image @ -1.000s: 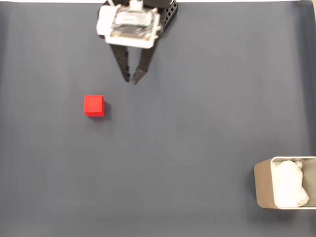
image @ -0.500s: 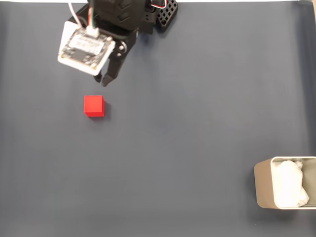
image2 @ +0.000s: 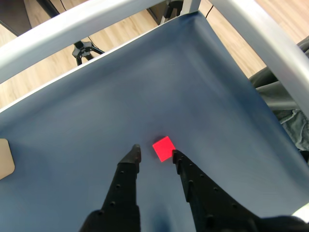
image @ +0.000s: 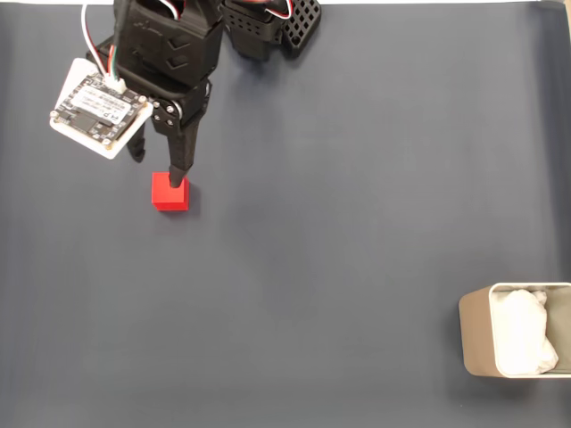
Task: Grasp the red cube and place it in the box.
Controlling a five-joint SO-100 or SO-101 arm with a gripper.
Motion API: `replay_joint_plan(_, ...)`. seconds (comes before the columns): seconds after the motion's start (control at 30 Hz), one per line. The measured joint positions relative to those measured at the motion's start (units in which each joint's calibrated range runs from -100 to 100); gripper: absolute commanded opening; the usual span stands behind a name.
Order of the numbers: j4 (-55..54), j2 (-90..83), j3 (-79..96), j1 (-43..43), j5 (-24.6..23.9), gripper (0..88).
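Gripper (image2: 154,154) is hanging above the red cube (image: 169,192) with jaws parted to a narrow gap, nothing held. In the wrist view the cube (image2: 163,148) is sitting just ahead of the fingertips and slightly toward the right-hand finger — not yet centred between them. In the fixed view one finger (image: 179,169) is overlapping the cube's top edge; whether it is touching or just above it, I cannot tell from this angle.

My read on the pose: the arm is lining up a top-down pinch, fingers pointing down at the mat so they can straddle the cube. The gap looks only a little wider than the cube, so alignment is mattering here — a small offset and the right-hand finger is landing on top of it rather than beside it. The cube is also sitting rotated relative to the fingers in the wrist view, which may make it twist as they close.

The cube is resting flat on the dark blue mat (image: 339,223), upper left in the fixed view. The box (image: 475,334) is sitting at the lower right edge, well apart from the cube, white lining (image: 522,332) showing inside; its corner is peeking in at the left edge of the wrist view (image2: 5,164).

Nothing is lying on the mat between cube and box. A grey frame tube (image2: 72,26) is arching over the mat's far side, with wood floor (image2: 43,58) beyond it.
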Motion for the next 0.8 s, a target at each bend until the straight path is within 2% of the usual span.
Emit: replay_joint_plan(0.8,-23.87,-0.26,25.59,1.93,3.42,28.3)
